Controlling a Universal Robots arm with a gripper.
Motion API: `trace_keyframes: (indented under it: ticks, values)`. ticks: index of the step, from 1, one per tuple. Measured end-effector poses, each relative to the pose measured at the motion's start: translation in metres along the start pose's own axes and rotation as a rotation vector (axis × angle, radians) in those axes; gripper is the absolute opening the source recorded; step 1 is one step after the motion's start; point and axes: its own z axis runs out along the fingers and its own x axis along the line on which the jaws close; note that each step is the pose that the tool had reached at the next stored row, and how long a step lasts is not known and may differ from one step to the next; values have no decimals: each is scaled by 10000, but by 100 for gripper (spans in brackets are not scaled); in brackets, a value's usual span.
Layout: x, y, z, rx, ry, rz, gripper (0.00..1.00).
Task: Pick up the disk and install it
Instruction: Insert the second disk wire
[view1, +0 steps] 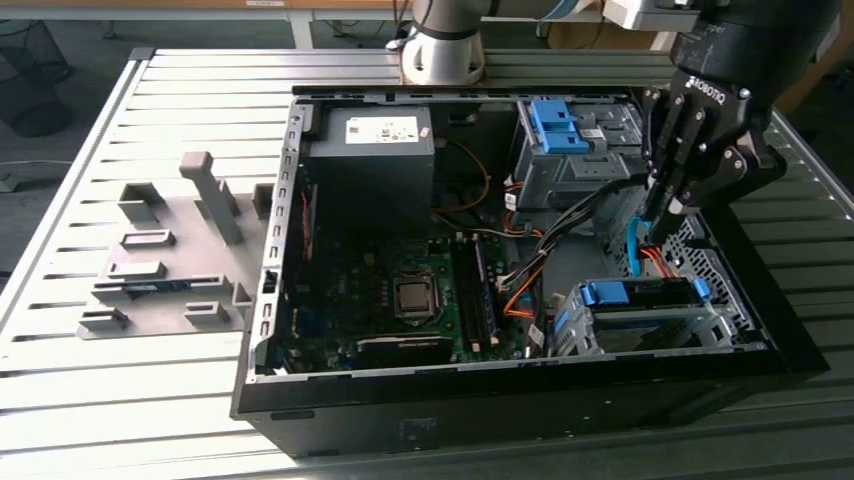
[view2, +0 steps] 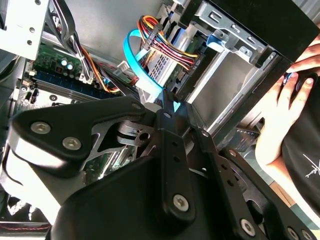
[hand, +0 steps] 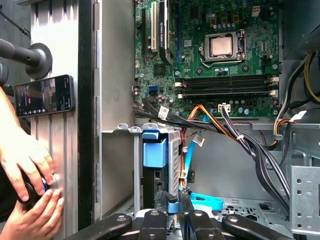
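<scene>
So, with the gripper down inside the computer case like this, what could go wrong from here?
1. The gripper sits right by the light blue cable and close to the bundle of coloured wires. A careless move could snag or pull them.
2. A person's hands rest just outside the case wall. A wide sideways move might reach them.
</scene>
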Motion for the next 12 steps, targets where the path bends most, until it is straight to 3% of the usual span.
trace_keyframes:
  ticks: [12]
  values:
    - [13,-2,69,1,49,1,24]
